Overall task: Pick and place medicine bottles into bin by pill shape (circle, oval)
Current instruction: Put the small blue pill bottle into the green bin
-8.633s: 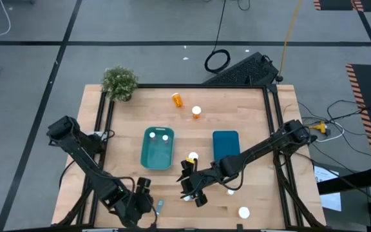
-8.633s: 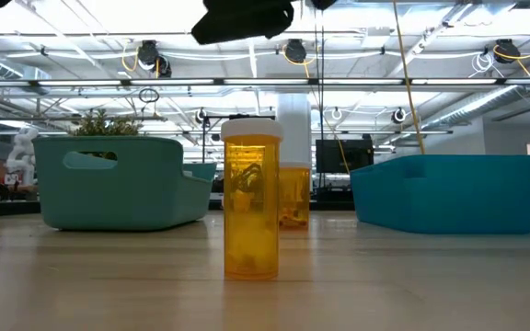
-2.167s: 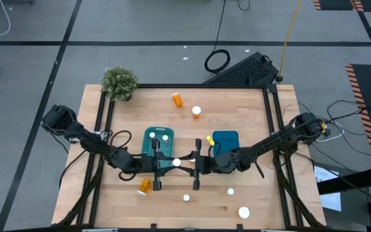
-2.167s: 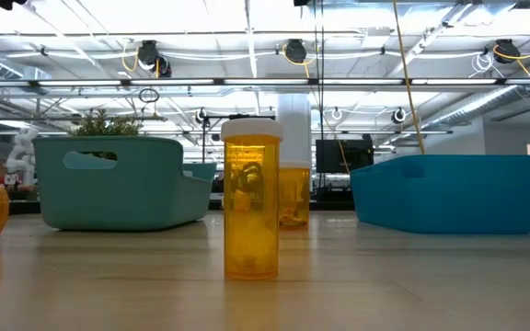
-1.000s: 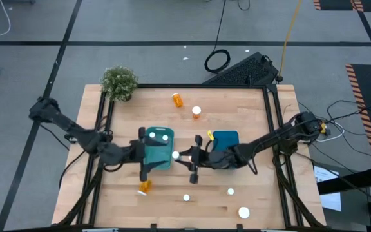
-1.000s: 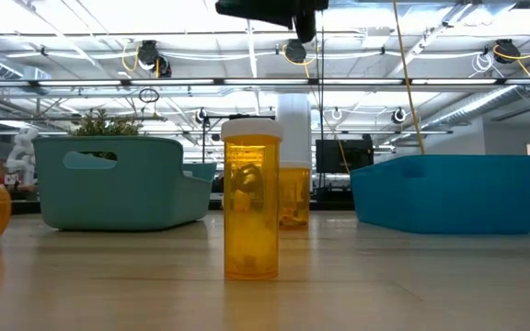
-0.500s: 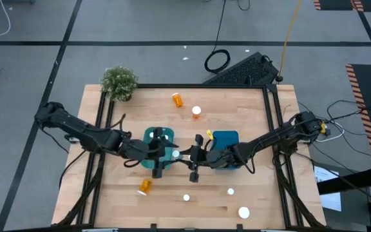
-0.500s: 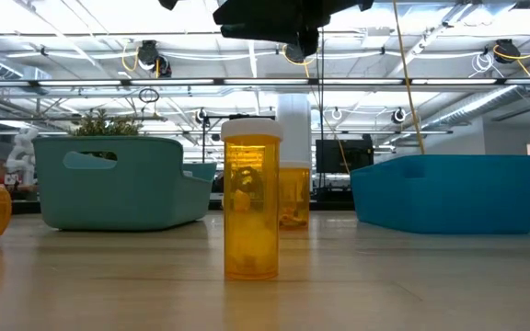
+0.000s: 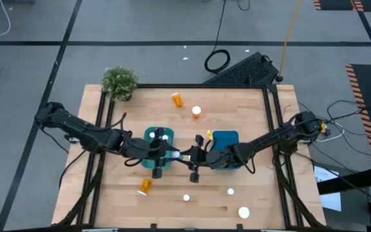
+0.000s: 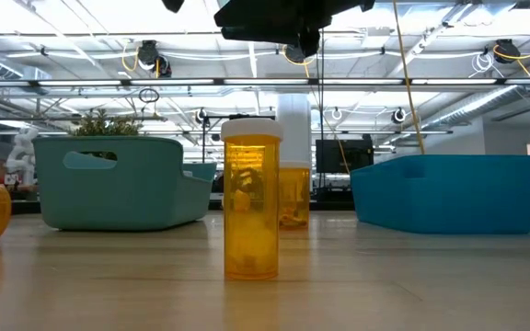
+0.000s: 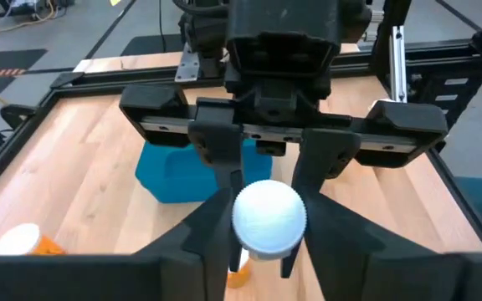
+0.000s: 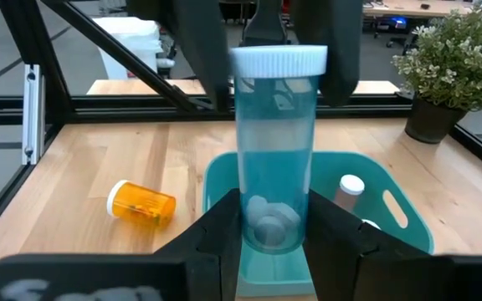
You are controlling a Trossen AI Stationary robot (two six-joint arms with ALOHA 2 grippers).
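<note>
Handover is judged under way mid-surface; a clear medicine bottle is clamped by the right gripper, while the left gripper closes around its white cap; next, release over the teal bin.

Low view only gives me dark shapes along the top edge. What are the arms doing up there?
Observer: They meet between the bins; the right gripper holds a clear bottle upright by its base.
Operator: And the left one?
Observer: The left gripper grips that bottle's white cap from the opposite side.
Operator: Anything inside the teal bin?
Observer: Two white-capped bottles already lie in the teal bin.
</note>
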